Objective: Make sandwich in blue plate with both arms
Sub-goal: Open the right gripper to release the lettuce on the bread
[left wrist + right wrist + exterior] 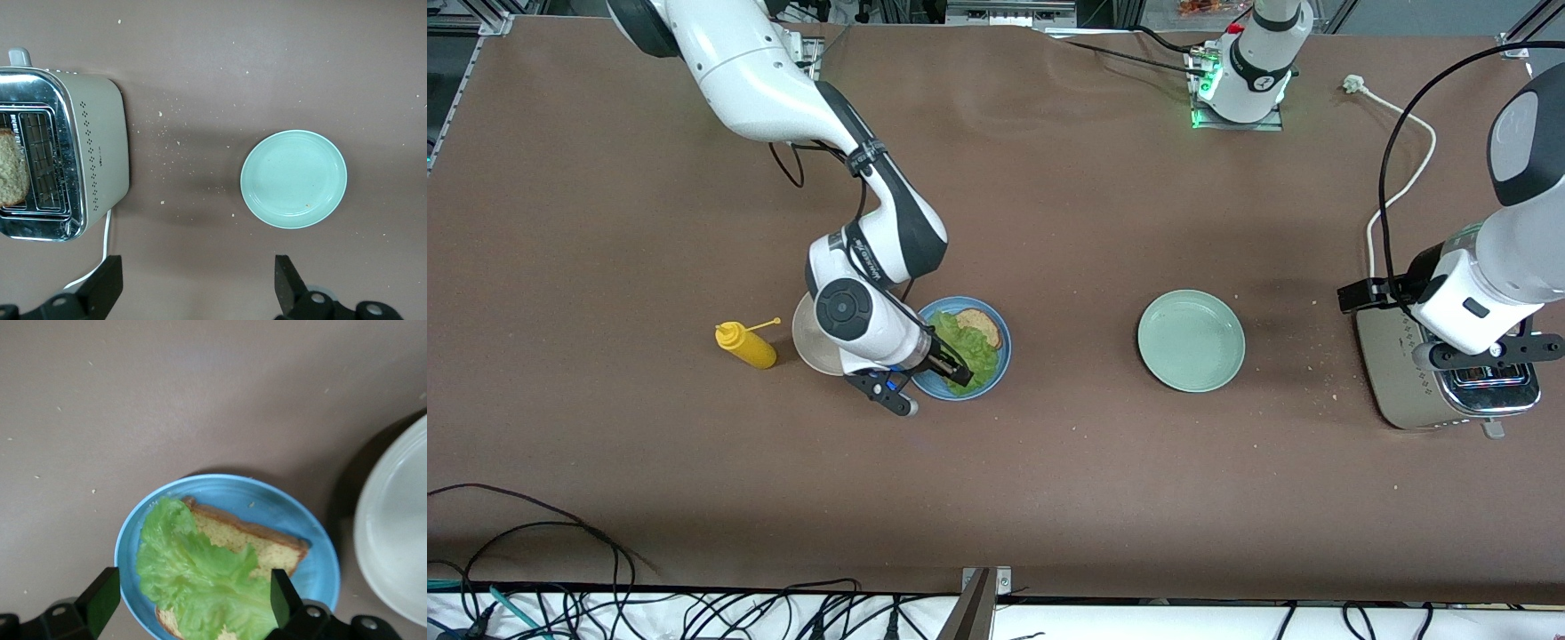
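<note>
We find the right gripper (951, 366) with its fingers (100, 599) spread wide and pinching nothing, poised low over the blue plate (996, 363). In the right wrist view the two fingertips straddle the lettuce (193, 577) without touching it. The lettuce lies loose on one slice of bread (257, 543), and both rest in the blue plate. We see no top slice there, so the sandwich is incomplete.

We take the blue plate as our landmark. A white plate (807, 342) touches or all but touches it toward the right arm's end of the table, partly hidden by the right arm. A yellow bottle (747, 345) stands farther on toward that same end. A green plate (1191, 340), bare, lies well apart toward the left arm's end. A toaster (1405, 382) stands farther that way again.

The left gripper (1489, 351) hangs over the toaster, its fingers (107, 283) spread wide and holding nothing. The left wrist view shows a second slice (12, 177) standing in a toaster slot.

Our judgement: the lettuce step looks complete, and the top slice is the step in hand. The next move calls for the left gripper to descend into the slot, close on the slice's upper edge and lift it straight out. The right arm should clear the blue plate first, lest the arms meet over it. The slice must land flat on the lettuce.
</note>
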{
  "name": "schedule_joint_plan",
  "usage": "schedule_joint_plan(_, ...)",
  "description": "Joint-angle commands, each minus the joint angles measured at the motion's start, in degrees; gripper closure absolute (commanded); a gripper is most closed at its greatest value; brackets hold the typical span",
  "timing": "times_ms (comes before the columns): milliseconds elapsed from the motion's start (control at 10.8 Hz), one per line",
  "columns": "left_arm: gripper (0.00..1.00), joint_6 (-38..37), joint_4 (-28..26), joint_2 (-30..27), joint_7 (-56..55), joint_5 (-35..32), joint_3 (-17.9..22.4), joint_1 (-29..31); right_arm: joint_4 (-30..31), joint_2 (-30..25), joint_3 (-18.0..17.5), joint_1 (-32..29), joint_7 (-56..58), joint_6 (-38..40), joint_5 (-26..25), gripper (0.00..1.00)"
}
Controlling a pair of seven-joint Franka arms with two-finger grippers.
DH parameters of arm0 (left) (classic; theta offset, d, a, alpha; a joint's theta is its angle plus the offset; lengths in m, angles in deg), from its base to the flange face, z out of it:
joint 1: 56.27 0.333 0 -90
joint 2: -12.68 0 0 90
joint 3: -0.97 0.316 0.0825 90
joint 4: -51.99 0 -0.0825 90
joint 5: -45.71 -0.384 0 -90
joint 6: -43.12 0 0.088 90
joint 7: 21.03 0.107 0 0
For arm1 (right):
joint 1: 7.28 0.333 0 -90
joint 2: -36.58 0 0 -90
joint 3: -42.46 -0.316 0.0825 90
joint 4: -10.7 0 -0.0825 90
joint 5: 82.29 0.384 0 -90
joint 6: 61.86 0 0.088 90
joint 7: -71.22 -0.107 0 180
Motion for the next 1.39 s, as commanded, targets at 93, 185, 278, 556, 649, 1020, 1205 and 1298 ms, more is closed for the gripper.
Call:
schedule_joint_plan(93, 0.00, 0.30, -0.54, -0.60, 1.18, -0.39, 0.10, 0.83, 4.55, -8.85, 0.82, -4.65, 12.71, 8.37, 0.51, 0.00)
schedule_joint_plan(185, 0.00, 0.30, -0.53, -0.60, 1.18, -0.66, 0.19, 1.09, 4.64, -10.25, 0.82, -6.85, 20.15, 10.75, 0.51, 0.00)
schedule_joint_plan(278, 0.00, 0.30, -0.53, -0.60, 1.18, -0.66, 0.36, 1.18, 4.90, -11.49, 0.73, -8.96, 28.06, 13.12, 0.51, 0.00)
schedule_joint_plan(556, 0.00, 0.30, -0.53, -0.51, 1.27, -0.66, 0.37, 2.67, 9.88, -16.57, 0.64, -13.89, 40.06, 15.25, 0.07, 0.00)
schedule_joint_plan(649, 0.00, 0.47, -0.45, -0.42, 1.36, -0.57, 0.37, 3.98, 12.78, -18.95, 0.55, -15.21, 46.36, 15.25, -0.37, 0.00)
schedule_joint_plan(1020, 0.00, 0.48, -0.62, -0.16, 1.36, -0.31, 0.10, 4.61, 20.53, -26.16, 0.20, -21.27, 74.20, 17.79, -1.51, 0.00)
schedule_joint_plan(1205, 0.00, 0.48, -0.71, -0.16, 3.02, -0.22, 0.10, 4.70, 20.90, -27.05, 0.20, -24.78, 89.24, 18.59, -1.69, 0.00)
schedule_joint_plan(1298, 0.00, 0.39, -0.71, -0.16, 3.37, -0.04, 0.10, 4.79, 20.98, -27.14, 0.20, -26.19, 95.66, 18.68, -1.69, 0.00)
